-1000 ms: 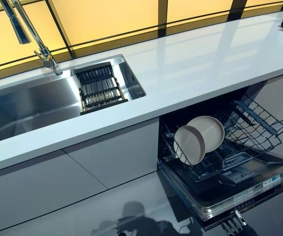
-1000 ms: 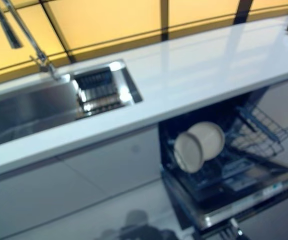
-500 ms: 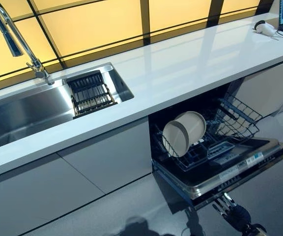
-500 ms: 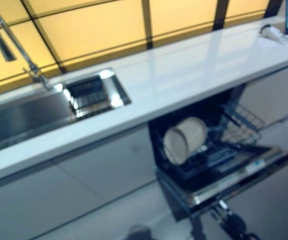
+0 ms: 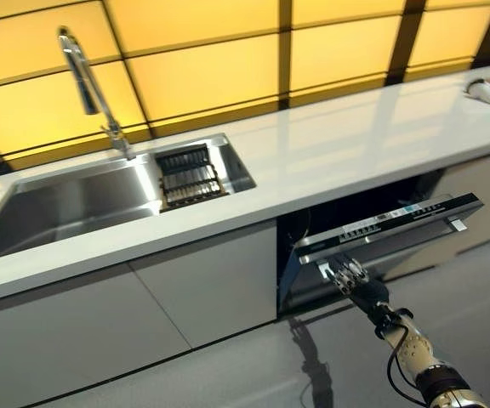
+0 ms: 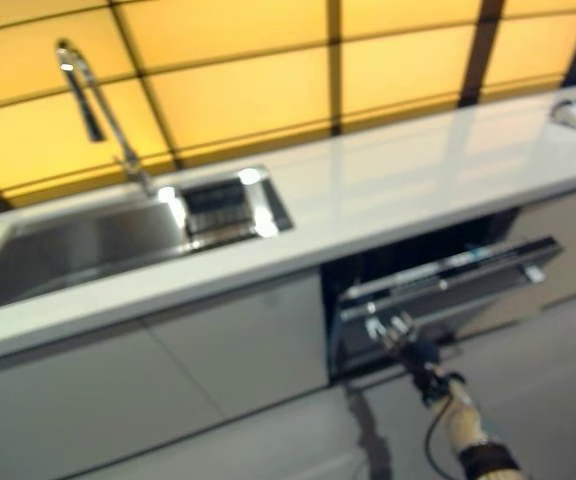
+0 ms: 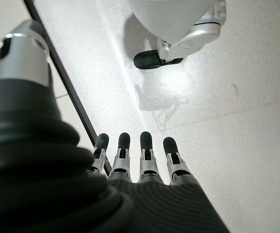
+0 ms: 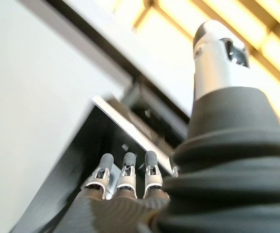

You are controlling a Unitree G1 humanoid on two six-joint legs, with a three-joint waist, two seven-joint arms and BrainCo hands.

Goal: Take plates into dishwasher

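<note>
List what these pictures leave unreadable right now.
- Plates: none visible; the part-raised dishwasher door hides the racks in both eye views.
- Right hand: contact with the door's underside too small to confirm.
- Left hand: only in its wrist view, over floor.
- Object on counter: too small.

Plates hidden behind half-raised dishwasher door [image 5: 390, 228]

one dishwasher [image 5: 381, 234], one sink [image 5: 66, 204], one faucet [image 5: 88, 85], one drain rack [image 5: 187, 174]
</note>
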